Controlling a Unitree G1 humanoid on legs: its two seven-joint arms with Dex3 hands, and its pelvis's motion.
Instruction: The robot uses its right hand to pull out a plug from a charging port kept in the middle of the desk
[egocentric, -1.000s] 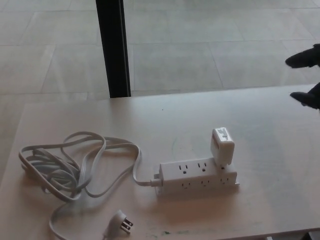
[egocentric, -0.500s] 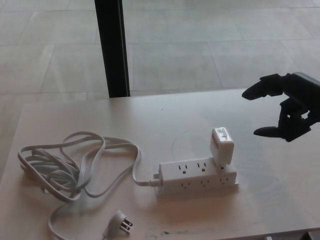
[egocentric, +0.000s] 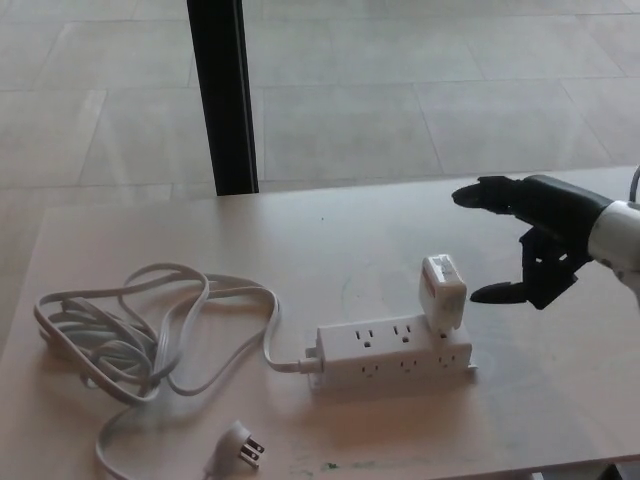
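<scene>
- Right hand (egocentric: 535, 240) in from pic right, hovering above desk (egocentric: 560, 380), released: fingers spread, holding nothing.
- Upper fingers (egocentric: 490, 193) pointing toward pic left; thumb lower down, tip aimed at the plug. Gap between them facing the plug.
- Thumb tip just beside plug (egocentric: 443, 292), not touching as far as can be told.
- Plug = white block adapter, seated at right end of power strip (egocentric: 392, 352), top face; leaning a bit, not fully upright.
- Strip lying flat near desk middle, slightly toward front edge. Other sockets on top & front face look empty.
- Strip's cord (egocentric: 150, 330) leaving its left end, coiled loosely on left part of desk, well apart from hand; ends in loose wall plug (egocentric: 240, 445) near front edge.
- Black post (egocentric: 225, 95) behind desk, tiled floor (egocentric: 420, 90) beyond.
- Left hand not in pic.
- Step in hand, by judgement: approach / pre-grasp. Nothing pulled yet, plug still in socket.
- Next move prob calls for: shift hand a bit further left & down so fingers and thumb bracket plug body, close firmly, pull up along the plug's lean.
- Risk: strip is light and unheld, may lift with plug.
</scene>
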